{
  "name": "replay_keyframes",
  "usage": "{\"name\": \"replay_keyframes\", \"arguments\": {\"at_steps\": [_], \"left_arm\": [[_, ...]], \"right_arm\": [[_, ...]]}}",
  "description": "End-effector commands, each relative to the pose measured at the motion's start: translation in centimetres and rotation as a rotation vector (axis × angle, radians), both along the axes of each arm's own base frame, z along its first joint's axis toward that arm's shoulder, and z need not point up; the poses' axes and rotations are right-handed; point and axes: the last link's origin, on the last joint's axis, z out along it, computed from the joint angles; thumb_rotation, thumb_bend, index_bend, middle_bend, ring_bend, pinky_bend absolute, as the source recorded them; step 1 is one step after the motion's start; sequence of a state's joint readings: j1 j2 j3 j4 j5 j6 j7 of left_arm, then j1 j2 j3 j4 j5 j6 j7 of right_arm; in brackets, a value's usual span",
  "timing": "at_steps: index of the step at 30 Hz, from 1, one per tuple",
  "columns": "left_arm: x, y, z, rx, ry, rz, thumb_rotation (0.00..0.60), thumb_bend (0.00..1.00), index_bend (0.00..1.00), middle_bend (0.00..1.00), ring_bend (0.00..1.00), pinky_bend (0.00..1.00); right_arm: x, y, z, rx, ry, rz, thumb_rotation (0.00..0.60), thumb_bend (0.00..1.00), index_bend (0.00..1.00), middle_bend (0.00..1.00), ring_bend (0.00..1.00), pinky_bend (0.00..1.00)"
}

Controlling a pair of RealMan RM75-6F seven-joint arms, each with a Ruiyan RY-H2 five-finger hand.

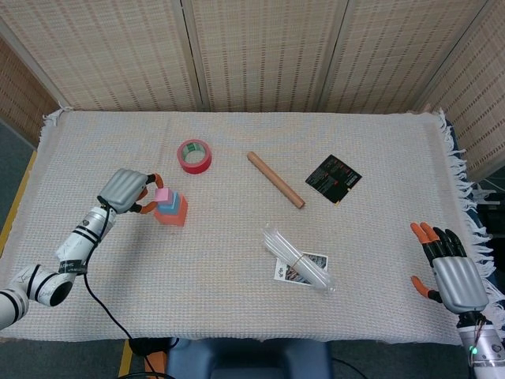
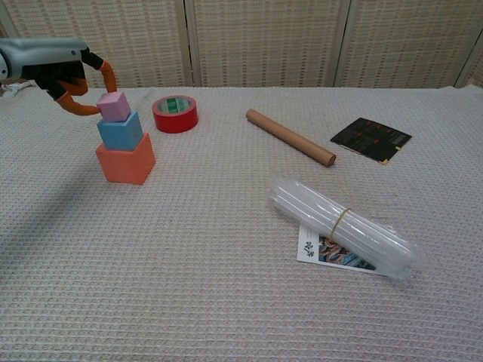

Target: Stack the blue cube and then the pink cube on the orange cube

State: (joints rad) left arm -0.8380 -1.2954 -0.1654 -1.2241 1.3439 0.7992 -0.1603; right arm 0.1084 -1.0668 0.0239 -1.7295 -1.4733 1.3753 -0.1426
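Three cubes stacked: pink cube (image 2: 114,106) on blue cube (image 2: 120,130) on orange cube (image 2: 125,159), at table's 9 o'clock | left hand (image 2: 66,72) beside the stack's top, fingers curved around pink cube; contact unclear | right hand (image 1: 451,268) at 4 o'clock, empty, fingers spread.

grey hand (image 1: 126,190), orange fingertips (image 1: 155,178); black cable (image 1: 101,303)

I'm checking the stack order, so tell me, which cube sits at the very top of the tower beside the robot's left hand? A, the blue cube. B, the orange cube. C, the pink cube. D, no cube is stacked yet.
C: in the chest view the pink cube sits on the blue cube, which rests on the orange cube, beside the left hand.
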Motion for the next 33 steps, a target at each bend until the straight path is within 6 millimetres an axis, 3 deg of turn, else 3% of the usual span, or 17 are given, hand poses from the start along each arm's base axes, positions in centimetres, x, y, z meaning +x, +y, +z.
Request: {"name": "replay_keyframes", "arguments": {"at_steps": [1, 9, 14, 15, 17, 19, 22, 25, 27, 33], "left_arm": [[0.0, -0.1, -0.1, -0.003, 0.001, -0.002, 0.600, 0.33, 0.21, 1.00, 1.00, 1.00], [0.2, -0.8, 0.1, -0.011, 0.003, -0.017, 0.600, 0.33, 0.20, 1.00, 1.00, 1.00], [-0.4, -4.2, 2.2, 0.051, -0.071, -0.065, 0.600, 0.33, 0.18, 1.00, 1.00, 1.00], [-1.0, -5.4, 2.8, 0.073, -0.100, -0.064, 0.600, 0.33, 0.17, 0.96, 0.97, 1.00], [-3.1, -9.1, 4.1, 0.117, -0.160, -0.042, 0.600, 0.33, 0.16, 0.70, 0.73, 0.85], [-5.4, -13.4, 5.0, 0.158, -0.174, 0.001, 0.600, 0.33, 0.15, 0.30, 0.32, 0.51], [-8.4, -19.6, 5.4, 0.238, -0.169, 0.078, 0.600, 0.33, 0.13, 0.07, 0.05, 0.26], [-10.7, -24.4, 5.7, 0.364, -0.164, 0.132, 0.600, 0.33, 0.12, 0.00, 0.00, 0.16], [-11.5, -26.1, 5.5, 0.404, -0.173, 0.155, 0.600, 0.33, 0.11, 0.00, 0.00, 0.15], [-11.9, -27.2, 5.4, 0.356, -0.153, 0.147, 0.600, 0.33, 0.08, 0.00, 0.00, 0.15]], "right_arm": [[0.0, 0.0, 0.0, 0.000, 0.001, -0.001, 0.600, 0.18, 0.00, 0.00, 0.00, 0.00], [0.1, 0.1, 0.0, -0.002, 0.000, 0.002, 0.600, 0.18, 0.00, 0.00, 0.00, 0.00], [0.4, 0.2, 0.2, -0.009, -0.012, 0.030, 0.600, 0.18, 0.00, 0.00, 0.00, 0.00], [0.4, 0.2, 0.3, -0.015, -0.016, 0.039, 0.600, 0.18, 0.00, 0.00, 0.00, 0.00], [0.5, 0.4, 0.5, -0.025, -0.025, 0.057, 0.600, 0.18, 0.00, 0.00, 0.00, 0.00], [0.6, 0.7, 0.5, -0.023, -0.031, 0.070, 0.600, 0.18, 0.00, 0.00, 0.00, 0.00], [0.9, 1.2, 0.3, -0.009, -0.039, 0.091, 0.600, 0.18, 0.00, 0.00, 0.00, 0.00], [1.3, 1.8, 0.3, -0.003, -0.048, 0.115, 0.600, 0.18, 0.00, 0.00, 0.00, 0.00], [1.6, 2.1, 0.2, -0.004, -0.062, 0.132, 0.600, 0.18, 0.00, 0.00, 0.00, 0.00], [2.3, 3.4, -0.1, 0.009, -0.085, 0.197, 0.600, 0.18, 0.00, 0.00, 0.00, 0.00]]}}
